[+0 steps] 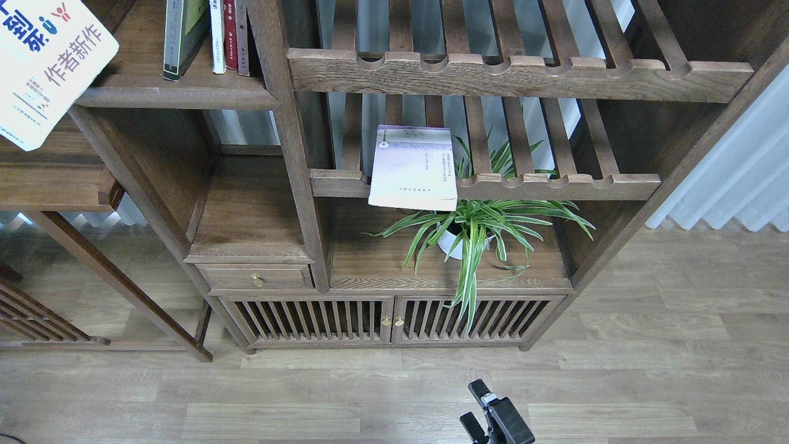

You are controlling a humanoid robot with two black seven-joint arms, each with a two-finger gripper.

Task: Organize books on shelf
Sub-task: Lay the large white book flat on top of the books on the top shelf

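Fingers of the right gripper (pixel 479 407) stand apart near the bottom edge, holding nothing. Farther off, the lavender-white book (pixel 413 168) lies on a slatted rack (pixel 555 184) above a potted plant (pixel 474 228). Farthest, the yellow-green book (pixel 182 37) stands on the shelf (pixel 175 92); the large white book (pixel 49 61) hangs tilted at upper left, its holder unseen.

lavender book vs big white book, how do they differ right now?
The lavender-white book lies flat on the slatted rack, front edge overhanging the rail; the large white book sits tilted at the frame's top left, cut off by the edge, its support unseen. The lavender-white book carries small faint print; the large white book bold blue and red characters. The large white book looks bigger. Both are pale paperbacks, cover up.
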